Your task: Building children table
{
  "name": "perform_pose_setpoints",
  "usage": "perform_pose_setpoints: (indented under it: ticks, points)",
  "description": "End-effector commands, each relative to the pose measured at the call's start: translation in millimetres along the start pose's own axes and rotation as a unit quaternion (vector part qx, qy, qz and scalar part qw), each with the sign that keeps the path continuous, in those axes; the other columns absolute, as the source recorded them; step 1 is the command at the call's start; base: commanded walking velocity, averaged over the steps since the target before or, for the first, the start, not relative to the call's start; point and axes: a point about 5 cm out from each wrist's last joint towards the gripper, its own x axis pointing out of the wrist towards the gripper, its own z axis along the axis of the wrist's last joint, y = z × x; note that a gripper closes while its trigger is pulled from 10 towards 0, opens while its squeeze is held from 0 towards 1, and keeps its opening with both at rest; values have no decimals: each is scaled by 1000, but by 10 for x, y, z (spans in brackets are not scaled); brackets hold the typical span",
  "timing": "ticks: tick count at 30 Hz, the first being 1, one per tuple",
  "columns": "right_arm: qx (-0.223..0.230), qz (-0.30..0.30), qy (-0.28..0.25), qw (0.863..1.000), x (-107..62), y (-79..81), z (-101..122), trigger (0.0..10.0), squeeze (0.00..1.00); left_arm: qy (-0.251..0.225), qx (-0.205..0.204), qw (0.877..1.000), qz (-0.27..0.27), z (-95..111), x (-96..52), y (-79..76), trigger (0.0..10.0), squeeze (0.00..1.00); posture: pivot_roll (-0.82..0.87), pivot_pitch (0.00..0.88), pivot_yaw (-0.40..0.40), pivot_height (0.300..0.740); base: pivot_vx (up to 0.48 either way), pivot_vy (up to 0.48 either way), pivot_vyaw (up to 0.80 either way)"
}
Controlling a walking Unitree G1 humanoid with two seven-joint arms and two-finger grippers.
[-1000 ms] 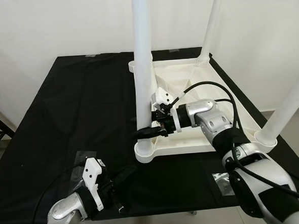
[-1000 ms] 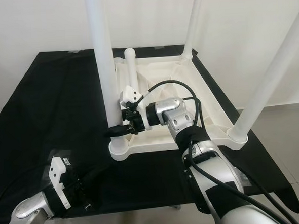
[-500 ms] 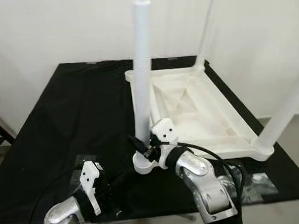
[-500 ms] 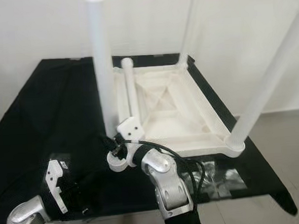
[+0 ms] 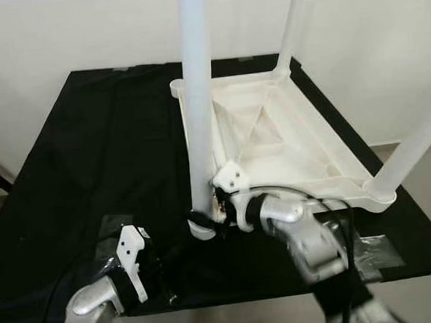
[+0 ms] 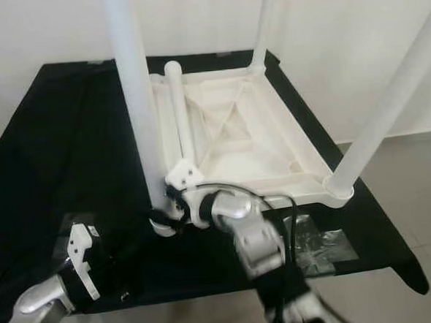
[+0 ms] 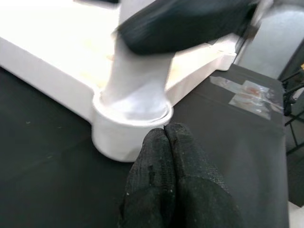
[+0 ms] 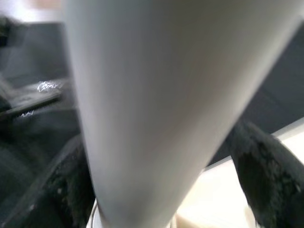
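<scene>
The white children's table (image 5: 273,154) lies upside down on a black cloth, its legs pointing up. My right gripper (image 5: 203,215) is open around the base of the near-left leg (image 5: 198,97), just above its corner socket (image 5: 202,230). In the right wrist view that leg (image 8: 156,95) stands between the two black fingers (image 8: 266,180). My left gripper (image 7: 165,134) is shut with nothing in it and lies low on the cloth, its tips almost touching the same socket (image 7: 128,130). The left arm (image 5: 99,300) reaches in from the front left.
Two more legs stand at the far right (image 5: 293,25) and near right (image 5: 412,142) corners. Another white leg (image 6: 179,112) seems to lie along the top's left rim. A taped plastic bag (image 5: 374,240) lies on the cloth at the front right, near the table edge. A white wall is behind.
The camera has shifted. My right arm has swung from over the upturned top round to the front and is blurred. Its gripper stays around the leg's base. The left gripper has hardly moved.
</scene>
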Motion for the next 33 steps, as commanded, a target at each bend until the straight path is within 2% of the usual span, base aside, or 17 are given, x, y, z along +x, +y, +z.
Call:
perform_pose_setpoints:
  ticks: [1, 5, 7, 15, 22, 23, 25, 26, 33]
  points:
    - [-16, 29, -26, 999, -122, -167, 89, 10000, 0, 7, -11, 1000, 0, -48, -4, 3, 10000, 0, 63, 38, -52, 740, 0, 0, 0]
    - [-1, 76, -54, 996, -175, -421, 295, 10000, 0, 5, -10, 1000, 3, -49, 17, 30, 10000, 0, 70, 26, -59, 740, 0, 0, 0]
    - [7, 87, -65, 994, -167, -484, 374, 10000, 0, 4, -9, 1000, 4, -48, 23, 38, 10000, 0, 73, 22, -61, 740, 0, 0, 0]
    - [24, 110, -75, 991, -111, -593, 530, 10000, 0, 4, -7, 1000, 7, -53, 38, 66, 10000, 0, 80, 8, -66, 740, 0, 0, 0]
    - [32, 148, -73, 986, -100, -607, 481, 10000, 0, 4, -5, 1000, 8, -55, 51, 83, 10000, 0, 77, 6, -62, 740, 0, 0, 0]
    - [33, 150, -73, 986, -105, -611, 453, 5373, 0, 4, -5, 1000, 7, -57, 52, 87, 10000, 0, 74, 7, -58, 740, 0, 0, 0]
    - [33, 150, -73, 986, -105, -611, 453, 5373, 0, 4, -5, 1000, 7, -57, 52, 87, 10000, 0, 74, 7, -58, 740, 0, 0, 0]
    - [46, 160, -79, 983, -129, -616, 398, 0, 0, 4, -6, 1000, 5, -59, 55, 95, 10000, 0, 71, 6, -54, 740, 0, 0, 0]
    - [52, 147, -81, 984, -144, -624, 344, 0, 0, 6, -6, 1000, 3, -62, 54, 95, 10000, 0, 69, 8, -52, 740, 0, 0, 0]
